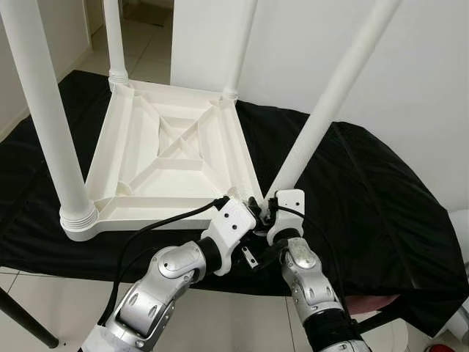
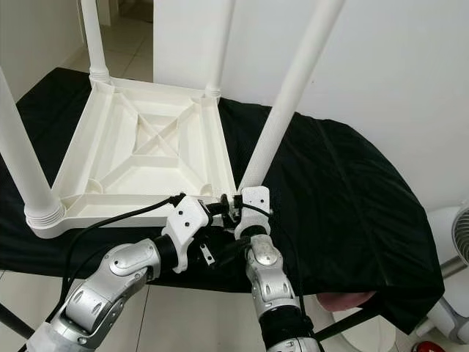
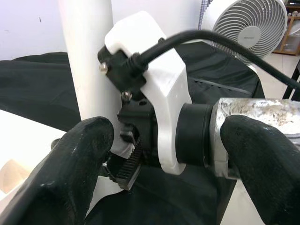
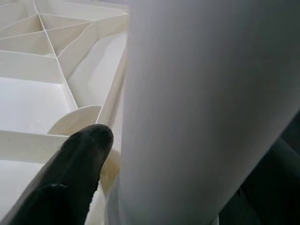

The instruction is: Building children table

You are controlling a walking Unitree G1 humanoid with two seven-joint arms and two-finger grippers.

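Note:
A white plastic table [image 1: 176,158] lies upside down on a black cloth. Three legs stand in its far and near left corners, the near left leg [image 1: 51,132] being closest. The fourth leg [image 1: 330,95] rises slanted from the near right corner; its lower end is hidden behind my wrists. My right gripper [image 1: 253,204] is open around that leg's base, one black finger [image 4: 79,164] beside the leg [image 4: 201,108]. My left gripper [image 1: 256,236] hangs close by, open, its fingers [image 3: 70,173] spread either side of my right wrist [image 3: 187,136].
The black cloth [image 1: 381,205] covers a low surface that ends just before my arms. A white wall stands close behind on the right. A white fan [image 2: 458,253] is on the floor at the right, and a thin black leg [image 1: 29,323] crosses the tiles at the near left.

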